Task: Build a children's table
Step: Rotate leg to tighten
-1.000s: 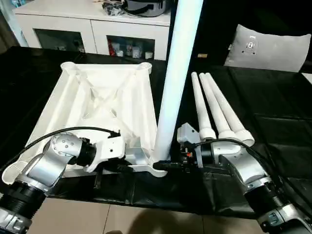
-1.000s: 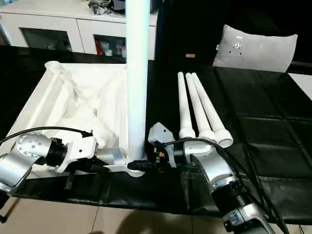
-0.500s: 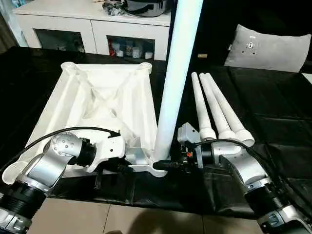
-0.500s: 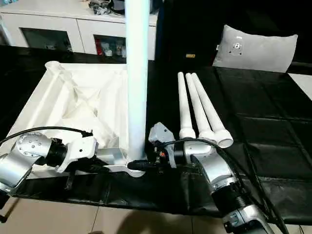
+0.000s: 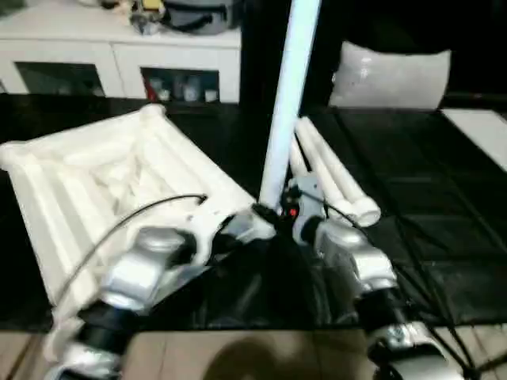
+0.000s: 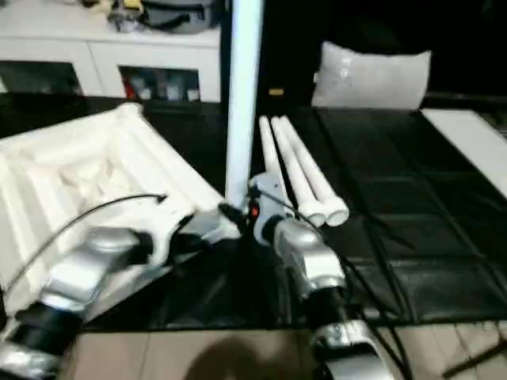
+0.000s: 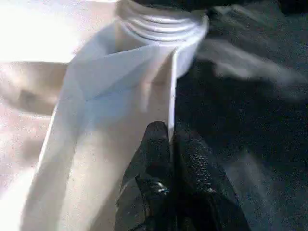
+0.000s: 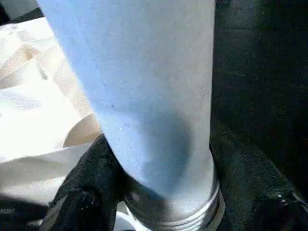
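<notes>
At the near corner of the upturned table top (image 5: 95, 170), which lies ribs-up on the black desk (image 5: 444, 198), one leg (image 5: 283, 119) stands upright in its round socket. The right gripper (image 8: 159, 192) clasps this leg just above its threaded base, while the left gripper (image 7: 171, 144), fingers closed, pinches the top's thin rim beside that socket. Three spare legs (image 5: 329, 174) lie together just beside. Judging by this, the first leg is being seated; next it likely needs turning home while the top is steadied.
</notes>
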You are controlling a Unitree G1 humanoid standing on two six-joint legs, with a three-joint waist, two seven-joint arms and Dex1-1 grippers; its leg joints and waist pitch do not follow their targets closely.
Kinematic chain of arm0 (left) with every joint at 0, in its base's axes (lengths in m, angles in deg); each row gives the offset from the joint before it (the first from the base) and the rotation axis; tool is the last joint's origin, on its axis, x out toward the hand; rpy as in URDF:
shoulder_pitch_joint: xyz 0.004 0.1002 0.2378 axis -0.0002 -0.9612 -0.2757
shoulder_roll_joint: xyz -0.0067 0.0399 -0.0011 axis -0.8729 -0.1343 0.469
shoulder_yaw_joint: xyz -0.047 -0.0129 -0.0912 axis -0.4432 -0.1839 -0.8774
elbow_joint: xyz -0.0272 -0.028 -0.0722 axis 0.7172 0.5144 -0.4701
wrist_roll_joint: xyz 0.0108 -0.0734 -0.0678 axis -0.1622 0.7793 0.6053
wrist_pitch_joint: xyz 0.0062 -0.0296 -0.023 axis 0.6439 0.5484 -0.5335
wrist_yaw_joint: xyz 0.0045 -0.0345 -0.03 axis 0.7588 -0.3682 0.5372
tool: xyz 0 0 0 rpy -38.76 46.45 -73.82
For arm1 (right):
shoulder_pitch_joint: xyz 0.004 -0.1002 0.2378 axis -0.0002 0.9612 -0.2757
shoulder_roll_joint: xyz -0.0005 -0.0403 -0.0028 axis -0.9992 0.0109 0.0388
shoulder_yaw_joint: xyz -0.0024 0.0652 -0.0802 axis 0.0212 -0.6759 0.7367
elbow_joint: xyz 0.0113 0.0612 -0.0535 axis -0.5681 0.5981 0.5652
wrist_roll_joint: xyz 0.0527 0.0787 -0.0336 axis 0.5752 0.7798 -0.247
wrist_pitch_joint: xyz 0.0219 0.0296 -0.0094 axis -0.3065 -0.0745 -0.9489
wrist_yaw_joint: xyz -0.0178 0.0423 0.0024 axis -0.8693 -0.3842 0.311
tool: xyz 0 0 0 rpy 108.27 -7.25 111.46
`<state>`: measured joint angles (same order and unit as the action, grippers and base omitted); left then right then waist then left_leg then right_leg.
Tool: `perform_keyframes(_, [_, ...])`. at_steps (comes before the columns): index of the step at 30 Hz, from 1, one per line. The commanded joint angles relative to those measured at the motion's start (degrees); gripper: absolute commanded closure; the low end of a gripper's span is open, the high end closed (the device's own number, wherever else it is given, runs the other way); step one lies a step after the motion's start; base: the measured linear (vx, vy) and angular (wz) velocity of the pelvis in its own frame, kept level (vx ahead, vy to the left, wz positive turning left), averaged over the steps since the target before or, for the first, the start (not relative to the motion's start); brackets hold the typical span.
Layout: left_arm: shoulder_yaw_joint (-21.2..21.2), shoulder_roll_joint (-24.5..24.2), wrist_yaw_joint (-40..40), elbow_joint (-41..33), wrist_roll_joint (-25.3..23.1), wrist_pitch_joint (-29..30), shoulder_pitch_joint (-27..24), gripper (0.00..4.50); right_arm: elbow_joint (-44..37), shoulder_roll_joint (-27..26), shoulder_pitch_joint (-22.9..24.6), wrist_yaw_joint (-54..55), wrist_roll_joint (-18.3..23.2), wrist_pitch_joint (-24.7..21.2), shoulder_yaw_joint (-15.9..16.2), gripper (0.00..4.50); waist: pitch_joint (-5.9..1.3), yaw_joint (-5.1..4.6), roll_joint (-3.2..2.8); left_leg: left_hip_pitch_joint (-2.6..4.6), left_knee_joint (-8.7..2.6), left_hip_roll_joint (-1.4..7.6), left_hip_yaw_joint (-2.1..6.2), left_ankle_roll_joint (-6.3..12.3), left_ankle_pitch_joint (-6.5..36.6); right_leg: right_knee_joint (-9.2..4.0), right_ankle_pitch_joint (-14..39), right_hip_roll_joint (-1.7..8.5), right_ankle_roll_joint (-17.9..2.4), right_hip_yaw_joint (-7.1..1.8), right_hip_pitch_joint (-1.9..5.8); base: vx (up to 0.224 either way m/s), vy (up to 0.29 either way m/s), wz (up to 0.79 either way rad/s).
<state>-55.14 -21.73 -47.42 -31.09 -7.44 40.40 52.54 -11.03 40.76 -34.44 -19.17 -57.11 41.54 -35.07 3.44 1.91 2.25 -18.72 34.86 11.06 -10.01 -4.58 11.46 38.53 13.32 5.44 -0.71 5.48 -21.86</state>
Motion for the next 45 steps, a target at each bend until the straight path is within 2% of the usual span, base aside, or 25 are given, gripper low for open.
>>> perform_keyframes(1, [-0.9,4.5,3.1,-3.8,2.1,-1.7,5.7,4.50,5.2,-5.1,0.7,-1.8,1.6,-2.1,4.7,2.05,-2.89,1.50,0.25,0.01,0.69,-0.28,1.73,0.16,13.1,-12.22,53.1,8.48,2.0,-4.82,0.01,0.041,-0.090,-0.16])
perform_keyframes(2, [-0.9,5.4,3.8,-4.0,1.9,-1.3,6.0,4.50,5.8,-5.4,0.3,-1.6,1.1,-1.3,4.5,2.05,-3.50,2.01,0.48,-2.57,-1.13,0.07,2.15,0.54,8.4,-10.41,47.9,7.71,2.0,-4.53,2.61,0.058,-0.039,-0.23])
perform_keyframes(3, [-0.7,5.6,3.9,-4.1,1.7,-1.2,6.2,4.50,6.0,-5.6,0.2,-1.5,1.0,-0.9,4.4,2.05,-3.76,2.88,-0.84,-2.94,-3.35,0.81,2.15,-0.67,5.9,-9.71,38.2,5.36,0.5,-2.96,2.28,0.058,-0.039,-0.23])
perform_keyframes(4, [-0.5,5.7,3.8,-4.2,1.6,-1.2,6.3,4.50,6.0,-5.7,0.1,-1.5,0.8,-0.7,4.2,1.50,-4.13,2.57,-1.45,-2.79,-4.20,1.43,2.21,-0.97,5.3,-8.01,23.0,3.56,-3.2,-2.72,2.05,0.068,-0.023,-0.13])
perform_keyframes(5, [0.4,5.1,3.6,-4.4,1.0,-1.6,6.4,4.50,6.6,-6.0,-0.4,-0.6,0.9,-0.1,2.3,1.36,-4.27,2.44,-1.90,-2.51,-4.56,1.69,2.22,-0.93,6.2,-7.58,18.1,3.13,-4.8,-2.55,2.10,0.000,0.000,0.00])
perform_keyframes(7, [0.7,4.7,3.7,-4.5,0.9,-1.2,6.3,4.50,7.0,-6.0,-0.8,-0.4,0.8,0.0,1.7,1.28,-4.20,1.74,-1.87,-2.70,-4.87,1.76,2.08,-0.80,8.9,-7.02,10.0,2.68,-9.2,-2.49,2.60,0.000,0.000,0.00])
perform_keyframes(8, [1.1,3.9,3.9,-4.5,0.5,-0.8,6.2,4.50,7.6,-5.8,-1.4,0.1,0.4,1.0,1.2,1.15,-4.05,1.74,-2.17,-2.30,-4.83,1.68,1.88,-0.60,10.1,-7.22,9.9,2.73,-9.9,-2.58,2.36,0.000,0.000,0.00])
perform_keyframes(12, [1.1,2.1,3.3,-3.2,-0.2,-2.6,6.4,4.50,6.5,-4.3,-1.7,1.2,0.4,4.7,0.0,0.88,-3.92,1.75,-2.22,-2.11,-4.90,1.76,1.73,-0.36,11.5,-7.74,12.6,2.93,-9.7,-2.62,2.41,0.000,0.000,0.00])
perform_keyframes(15, [1.4,0.7,3.1,-0.4,-1.2,-5.6,7.5,4.50,0.8,-1.9,-0.3,-0.7,0.5,5.5,-0.7,0.49,-4.45,2.06,-1.93,-2.57,-4.50,1.70,1.60,0.50,6.3,-7.09,5.6,2.78,-10.1,-2.80,2.85,0.000,0.000,0.00])
perform_keyframes(16, [1.4,0.4,3.4,1.5,-1.8,-7.1,8.2,4.50,-2.5,-0.7,0.8,-1.0,0.2,5.2,-0.7,0.44,-4.42,2.23,-2.24,-2.28,-4.46,1.87,1.56,1.07,5.2,-6.85,2.4,2.56,-10.7,-2.83,2.44,0.000,0.000,0.00])
perform_keyframes(17, [1.3,0.4,3.6,2.4,-1.8,-7.5,8.7,4.50,-4.0,-0.2,1.3,-1.4,0.2,5.0,-0.7,0.37,-4.44,2.45,-2.12,-2.28,-4.46,1.88,1.51,1.18,5.3,-6.71,1.6,2.56,-10.8,-2.76,2.67,0.000,0.000,0.00])
perform_keyframes(22, [0.3,1.7,5.1,7.9,-1.2,-10.6,11.4,4.50,-10.7,2.1,4.1,-2.5,1.4,1.8,-1.2,0.01,-4.46,2.87,-2.05,-2.17,-4.51,1.99,1.40,1.04,5.3,-6.82,1.8,2.77,-10.6,-2.86,2.82,0.000,0.000,0.00])
perform_keyframes(23, [-1.3,3.3,5.2,11.2,0.6,-12.5,13.4,4.07,-14.5,3.3,5.9,-2.6,2.1,0.1,-1.7,0.00,-4.29,3.08,-1.99,-2.26,-4.47,1.80,1.25,1.21,4.8,-7.13,1.9,2.62,-10.3,-2.89,2.83,0.000,0.000,0.00])
perform_keyframes(24, [-1.8,3.9,5.3,12.8,1.3,-13.9,14.3,3.97,-16.0,3.8,6.8,-2.7,2.3,-0.2,-1.7,0.00,-4.52,3.39,-2.01,-1.96,-4.39,1.90,1.19,1.18,4.8,-6.98,1.4,2.76,-10.4,-2.94,2.77,0.000,0.000,0.00])
perform_keyframes(25, [-2.6,4.7,5.8,14.5,2.0,-15.3,15.4,3.94,-17.3,4.1,7.5,-2.6,2.3,-0.4,-1.8,0.00,-4.58,3.36,-2.00,-2.40,-4.43,1.99,1.37,1.36,3.7,-6.63,-0.2,2.91,-10.8,-2.96,3.03,0.000,0.000,0.00])
perform_keyframes(26, [-2.8,4.8,5.9,15.0,2.1,-15.7,15.6,3.87,-17.6,4.1,7.6,-2.5,2.4,-0.4,-1.8,0.00,-4.61,3.51,-1.95,-2.19,-4.39,2.03,1.31,1.27,3.8,-6.74,-0.7,2.94,-11.0,-2.92,2.89,0.000,0.000,0.00])
perform_keyframes(27, [-3.6,5.4,6.3,16.4,2.7,-16.8,16.4,3.74,-18.4,4.2,8.1,-2.3,2.5,-0.7,-2.0,0.00,-4.54,3.43,-1.87,-2.33,-4.48,2.00,1.36,1.31,3.9,-6.75,-0.6,2.95,-11.2,-2.91,3.01,0.000,0.000,0.00])
perform_keyframes(28, [-4.1,5.8,6.8,18.2,3.0,-18.7,17.3,3.62,-19.3,4.2,8.5,-2.3,2.7,-0.9,-2.1,0.00,-4.50,3.55,-2.18,-2.22,-4.45,1.96,1.29,1.14,4.9,-6.82,0.6,3.10,-11.5,-2.91,2.89,0.000,0.000,0.00])
perform_keyframes(29, [-4.1,5.8,6.8,18.2,3.0,-18.7,17.3,3.62,-19.3,4.2,8.5,-2.3,2.7,-0.9,-2.1,0.00,-4.33,3.41,-1.98,-2.40,-4.49,1.81,1.20,1.32,5.5,-7.22,1.7,2.98,-11.2,-2.87,2.93,0.000,0.000,0.00])
perform_keyframes(33, [-6.3,7.0,7.9,24.1,4.3,-23.9,20.3,3.32,-21.8,4.1,9.9,-0.5,2.7,-2.0,-2.5,0.00,-4.00,3.33,-1.63,-2.48,-4.71,1.56,1.14,0.70,7.7,-8.06,9.7,3.02,-8.4,-2.82,3.04,0.000,0.000,0.00])
perform_keyframes(34, [-6.2,6.7,8.1,24.3,4.0,-24.2,20.3,3.23,-22.3,4.2,10.0,-0.5,2.9,-2.1,-2.5,0.00,-4.01,3.24,-1.58,-2.53,-4.74,1.52,1.11,0.60,7.8,-8.12,10.7,2.92,-7.8,-2.75,3.07,0.000,0.000,0.00])
perform_keyframes(35, [-6.0,6.0,8.4,24.3,3.2,-24.5,20.1,3.17,-23.6,4.4,10.5,-0.3,3.3,-2.6,-2.4,0.00,-4.23,3.27,-1.96,-2.30,-4.67,1.72,1.16,0.50,7.2,-8.15,10.4,2.92,-7.1,-2.96,2.84,0.000,0.000,0.00])
perform_keyframes(41, [-5.3,0.4,8.0,13.1,1.2,-18.6,14.0,2.94,-29.9,7.1,13.7,-4.9,3.6,-7.1,1.9,0.00,-4.32,3.16,-2.50,-1.79,-4.76,2.22,1.21,0.62,7.5,-7.37,5.1,2.75,-10.0,-3.06,2.54,0.000,0.000,0.00])
perform_keyframes(43, [-5.2,0.2,8.0,12.9,1.2,-18.5,13.9,2.94,-30.0,7.1,13.7,-5.0,3.5,-7.2,2.0,0.00,-4.15,3.11,-2.64,-1.86,-4.83,2.14,1.11,0.52,8.1,-7.54,5.6,2.68,-10.2,-3.06,2.36,0.000,0.000,0.00])
perform_keyframes(45, [-4.6,-2.8,6.6,6.2,1.0,-14.7,10.2,2.94,-31.3,7.8,14.9,-5.8,3.0,-8.2,4.5,0.00,-4.12,3.22,-2.57,-1.68,-5.01,2.48,1.17,-0.18,9.4,-7.42,6.6,2.86,-10.5,-3.13,2.36,0.000,0.000,0.00])
